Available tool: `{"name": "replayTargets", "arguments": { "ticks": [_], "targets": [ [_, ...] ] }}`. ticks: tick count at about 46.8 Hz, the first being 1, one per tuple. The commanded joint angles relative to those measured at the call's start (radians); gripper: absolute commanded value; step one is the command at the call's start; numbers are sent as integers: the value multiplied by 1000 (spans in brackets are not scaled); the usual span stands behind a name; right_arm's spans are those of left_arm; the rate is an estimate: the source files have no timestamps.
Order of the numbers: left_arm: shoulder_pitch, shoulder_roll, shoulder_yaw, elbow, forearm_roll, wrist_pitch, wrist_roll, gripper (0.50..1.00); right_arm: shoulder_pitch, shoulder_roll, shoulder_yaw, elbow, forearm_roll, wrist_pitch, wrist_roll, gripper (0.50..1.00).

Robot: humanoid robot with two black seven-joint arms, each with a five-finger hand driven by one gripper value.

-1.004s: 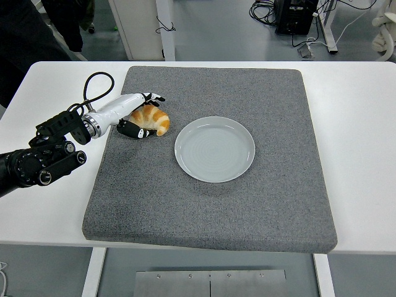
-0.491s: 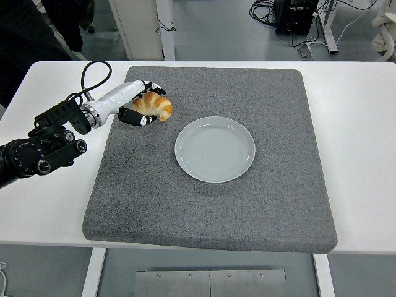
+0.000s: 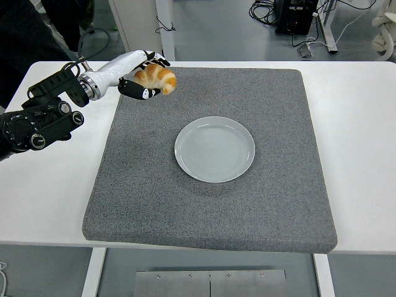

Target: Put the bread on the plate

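Note:
A golden croissant [image 3: 158, 78] is held in my left hand [image 3: 147, 75], whose white and black fingers are curled around it. The hand and bread hang above the far left part of the grey mat [image 3: 266, 204]. A round pale grey plate [image 3: 215, 149] lies near the mat's middle, to the right of and nearer than the bread, with nothing on it. My black left arm [image 3: 40, 120] comes in from the left edge. The right arm is out of sight.
The mat covers most of the white table [image 3: 359, 136]. Beyond the far edge stand a white post [image 3: 164, 28], cables and a dark box [image 3: 296, 15] on the floor. A dark-clothed person [image 3: 25, 37] stands at the top left.
My left hand has lifted the croissant off the mat and carried it up and slightly toward the far edge. The plate has stayed put.

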Motion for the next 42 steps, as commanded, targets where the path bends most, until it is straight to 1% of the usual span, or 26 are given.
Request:
{"name": "replayTargets", "arguments": {
  "ticks": [1, 5, 9, 15, 22, 27, 42],
  "targets": [
    [-8, 3, 0, -46, 3, -1, 2, 683, 1, 0, 0, 0, 0, 0, 0, 1000],
    [-16, 12, -2, -103, 10, -1, 2, 684, 1, 0, 0, 0, 0, 0, 0, 1000],
    [-29, 9, 0, -129, 11, -1, 3, 686, 0, 0, 0, 0, 0, 0, 0, 1000],
    [-29, -8, 0, -143, 30, 1, 6, 687, 1, 0, 0, 0, 0, 0, 0, 1000],
    [-22, -48, 0, -163, 120, 10, 8, 689, 0, 0, 0, 0, 0, 0, 0, 1000],
    [-22, -63, 0, -183, 142, 12, 8, 692, 0, 0, 0, 0, 0, 0, 0, 1000],
    [3, -117, 2, -186, 241, 12, 8, 699, 0, 0, 0, 0, 0, 0, 0, 1000]
  ]
}}
